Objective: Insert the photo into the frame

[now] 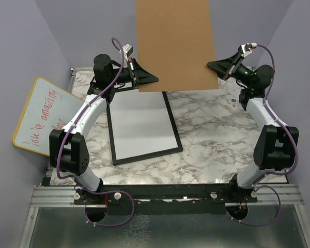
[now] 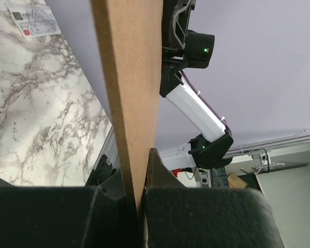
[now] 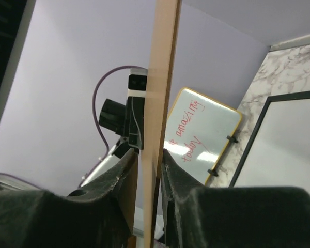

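Our left gripper (image 1: 139,77) is clamped shut on the backing board (image 1: 175,41) at upper centre, our right gripper (image 1: 217,71) straddles it, whether gripping we cannot tell, and the light, bendy photo (image 1: 142,126), best lifted by an edge, seemingly lies in the frame (image 1: 147,156), centre-left.

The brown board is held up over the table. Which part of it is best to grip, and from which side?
Grip the brown board at its lower side edges, coming in sideways. It is a thin flat sheet held tilted, so an edge slips between two fingers. The left gripper clamps the lower left corner; the right gripper straddles the lower right.
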